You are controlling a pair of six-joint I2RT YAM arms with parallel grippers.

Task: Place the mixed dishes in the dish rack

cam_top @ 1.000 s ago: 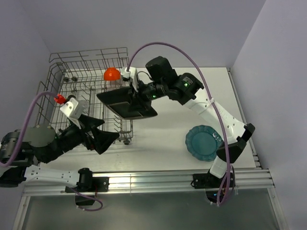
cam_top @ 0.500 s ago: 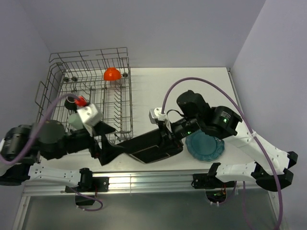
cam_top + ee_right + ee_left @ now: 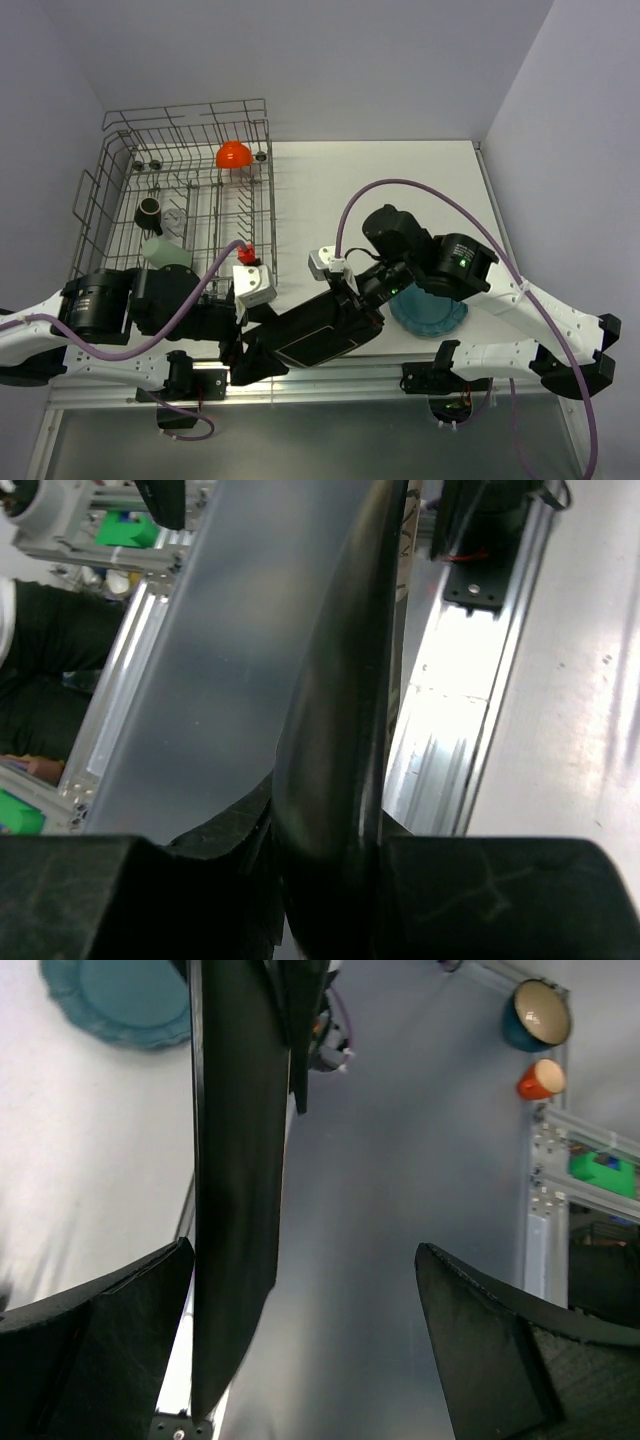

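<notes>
Black plate (image 3: 320, 335) hung over the near edge of the table (image 3: 400, 200), clamped by the right gripper (image 3: 362, 300); its free end lay between the left gripper's (image 3: 302, 1248) wide-open jaws, outside the rack (image 3: 190, 130).

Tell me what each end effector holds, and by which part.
The right end effector clamps the black square plate by its rim, edge-on; the left end effector is open, holding nothing.

The right gripper (image 3: 325, 875) clamps the black square plate (image 3: 335, 700) edge-on between both fingers (image 3: 490, 900). The pale, blurred band left of the edge is the grey surface beyond the table's near edge. An aluminium rail (image 3: 455, 730) and the table (image 3: 575, 710) lie beyond.
</notes>
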